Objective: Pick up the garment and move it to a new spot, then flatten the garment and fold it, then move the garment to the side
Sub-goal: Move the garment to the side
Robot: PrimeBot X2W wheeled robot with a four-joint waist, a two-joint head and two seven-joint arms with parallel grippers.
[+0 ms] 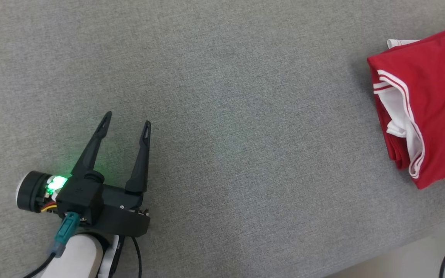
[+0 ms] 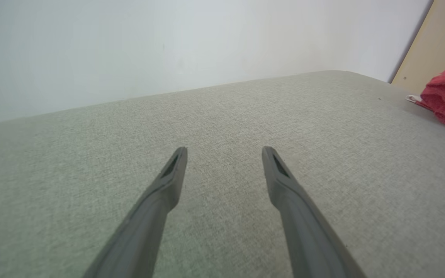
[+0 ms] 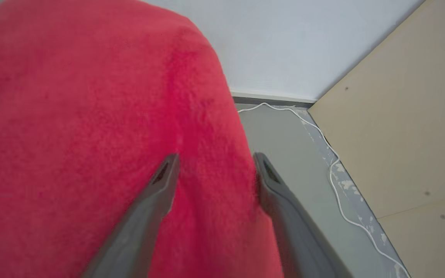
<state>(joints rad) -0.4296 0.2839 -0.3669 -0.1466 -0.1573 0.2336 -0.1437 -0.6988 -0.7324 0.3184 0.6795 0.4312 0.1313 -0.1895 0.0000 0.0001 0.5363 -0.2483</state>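
Nearest, my right gripper [image 3: 216, 155]: both fingers stand spread, nothing pinched between them, with the red garment [image 3: 72, 116] directly beneath. I cannot tell whether the tips touch the cloth. My left gripper [image 1: 128, 118] is likewise spread and empty, over the bare grey fabric surface [image 1: 245, 116], well apart from the work.

The garment [image 1: 435, 96] lies folded in a compact stack at the right side of the surface, white trim showing along its layered left edge. Its right part runs out of the head view, so its margin to the surface's edge is unverified.

Assessment: folding looks complete and placement at the side is the step in hand.

Recommendation: I should withdraw the right fingers wide, rising straight off the cloth and not sliding across it, since a dragging tip would likely pull the top layer and open the fold. The left arm needs no part in this.

Beyond the garment, the floor carries a white cable [image 3: 334, 166] along a beige panel [image 3: 400, 135].
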